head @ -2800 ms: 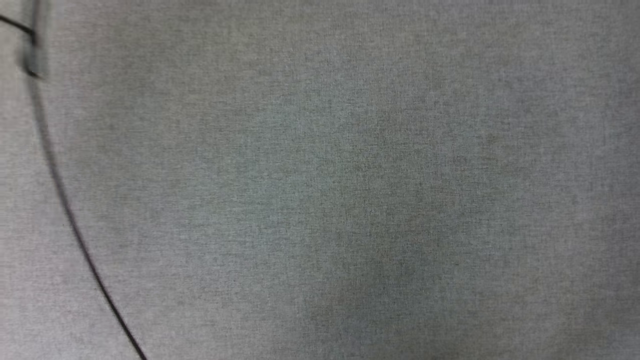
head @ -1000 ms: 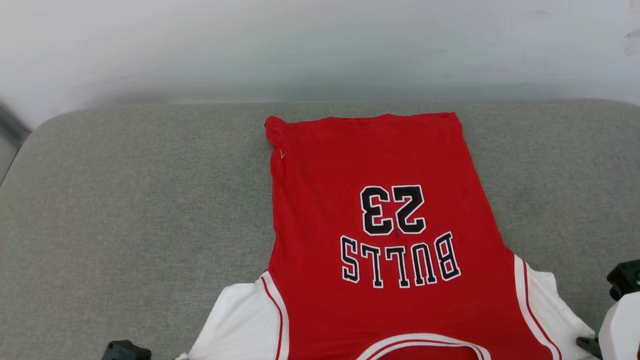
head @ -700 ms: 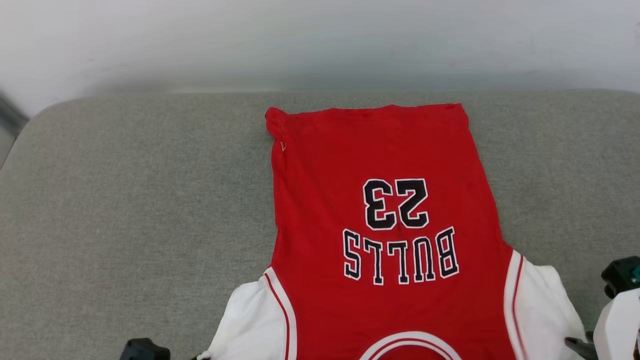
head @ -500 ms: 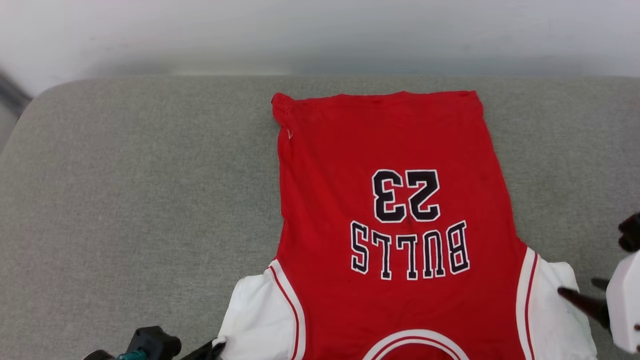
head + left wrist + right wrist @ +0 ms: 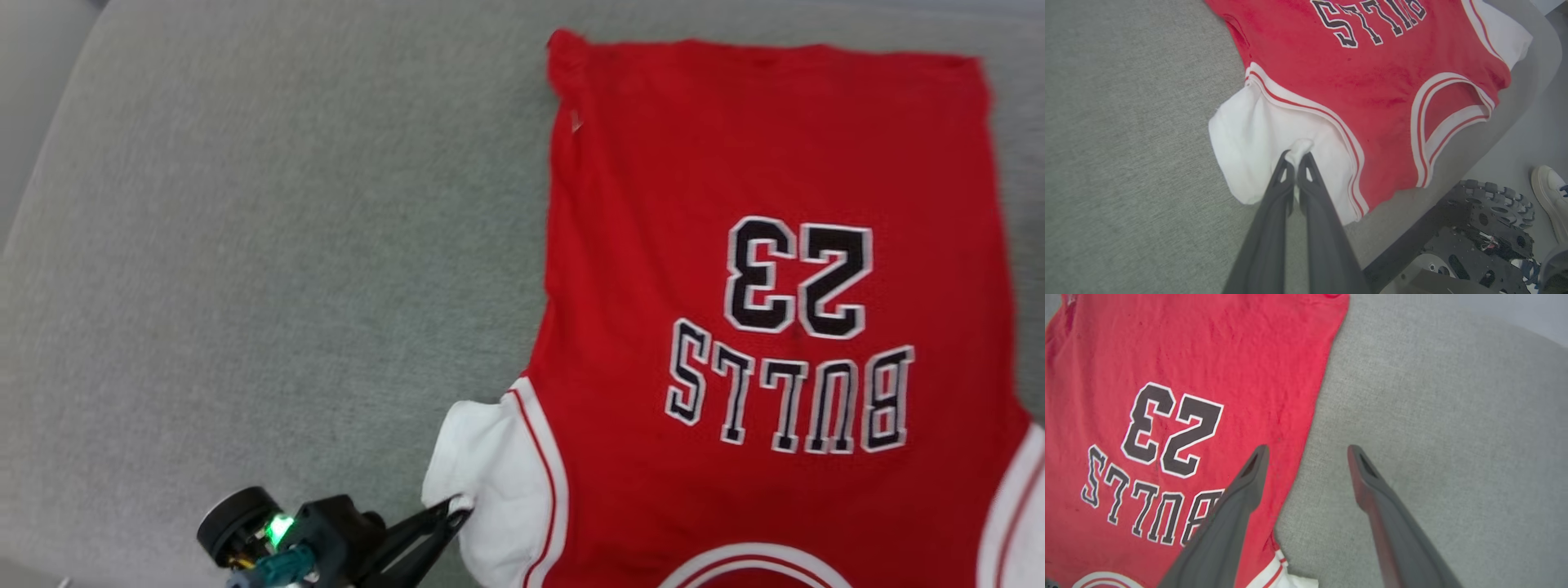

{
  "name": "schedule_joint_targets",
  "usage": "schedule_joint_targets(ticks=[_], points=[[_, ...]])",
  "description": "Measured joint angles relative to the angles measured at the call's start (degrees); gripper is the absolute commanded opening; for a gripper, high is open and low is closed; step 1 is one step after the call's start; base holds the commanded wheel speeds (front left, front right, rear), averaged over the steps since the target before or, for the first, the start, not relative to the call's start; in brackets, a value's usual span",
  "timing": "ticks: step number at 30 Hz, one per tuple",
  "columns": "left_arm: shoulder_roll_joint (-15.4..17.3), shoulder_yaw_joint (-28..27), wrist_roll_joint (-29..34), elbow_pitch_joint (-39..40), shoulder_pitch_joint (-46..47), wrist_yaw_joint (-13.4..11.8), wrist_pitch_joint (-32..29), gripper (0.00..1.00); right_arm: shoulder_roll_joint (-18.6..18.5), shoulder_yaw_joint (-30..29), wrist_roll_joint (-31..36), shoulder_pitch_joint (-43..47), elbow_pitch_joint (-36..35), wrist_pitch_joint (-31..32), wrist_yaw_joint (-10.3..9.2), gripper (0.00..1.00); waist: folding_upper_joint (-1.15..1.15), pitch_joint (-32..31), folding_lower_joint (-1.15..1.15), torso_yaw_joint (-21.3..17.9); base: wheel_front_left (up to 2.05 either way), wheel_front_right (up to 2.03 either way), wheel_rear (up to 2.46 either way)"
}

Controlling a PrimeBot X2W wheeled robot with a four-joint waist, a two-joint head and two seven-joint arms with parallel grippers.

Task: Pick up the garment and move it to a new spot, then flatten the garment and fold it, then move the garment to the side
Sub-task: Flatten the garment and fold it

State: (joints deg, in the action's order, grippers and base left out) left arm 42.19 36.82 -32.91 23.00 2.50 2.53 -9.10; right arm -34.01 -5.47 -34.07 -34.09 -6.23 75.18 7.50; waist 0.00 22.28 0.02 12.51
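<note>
Your L claw (image 5: 1295, 160) is pressed together on a small tuck of white sleeve (image 5: 1249, 130), pinching cloth right at the fingertips; in the head view that same claw (image 5: 451, 512) comes in from the lower left w/ a green light (image 5: 277, 527) lit on its wrist. Your R claw (image 5: 1308, 451) is spread wide w/ nothing between the fingers: one finger sits over the red cloth, the other over bare grey, and whether either touches down you can't tell. The sleeve belongs to the red jersey (image 5: 735, 147), which lies flat, chest side up, on the grey fabric tabletop (image 5: 245, 245), toward the R half of it. Lettering "BULLS" (image 5: 788, 400) and no. 23 (image 5: 796, 278) read upside down from the head, so the collar trim (image 5: 1447, 122) is on your near side, by the tabletop edge, and the hem is at the far side. The far L hem corner (image 5: 565, 57) is bunched a bit. Past the near edge, the L wrist view shows the robot's dark wheeled base (image 5: 1494, 208) on the floor (image 5: 1531, 134), and a person's white shoe (image 5: 1549, 192) next to it.
</note>
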Motion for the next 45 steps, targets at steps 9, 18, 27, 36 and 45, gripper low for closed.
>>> schedule_joint_targets(ticks=[9,18,27,36,45], points=[[-3.4,2.2,2.6,3.3,4.3,0.9,0.0,0.00,-0.5,-2.8,6.9,-18.1,10.0,6.0,0.00,1.00,0.00,8.8,0.00,7.7,0.00,0.00,0.00],[-5.7,4.0,4.1,2.8,9.4,2.5,0.4,0.00,0.4,-3.7,15.6,-25.6,17.8,8.1,0.00,1.00,0.00,14.6,0.00,13.5,0.00,0.00,0.00],[-6.8,4.7,4.9,2.2,11.0,3.0,1.5,0.00,0.1,-4.2,17.8,-24.4,18.3,8.1,0.00,0.40,0.00,17.0,-0.02,15.8,0.00,0.00,0.00],[-6.6,4.0,5.8,1.1,11.7,1.7,2.3,0.00,2.1,-6.1,17.6,-20.8,18.2,8.1,0.00,0.00,0.00,15.0,-0.02,14.0,0.00,0.00,0.00],[-5.4,2.1,5.0,0.9,10.2,-1.3,2.1,0.00,3.5,-5.2,15.4,-13.2,18.3,5.4,0.00,0.00,0.00,9.4,-0.02,9.3,0.00,0.00,0.00]])
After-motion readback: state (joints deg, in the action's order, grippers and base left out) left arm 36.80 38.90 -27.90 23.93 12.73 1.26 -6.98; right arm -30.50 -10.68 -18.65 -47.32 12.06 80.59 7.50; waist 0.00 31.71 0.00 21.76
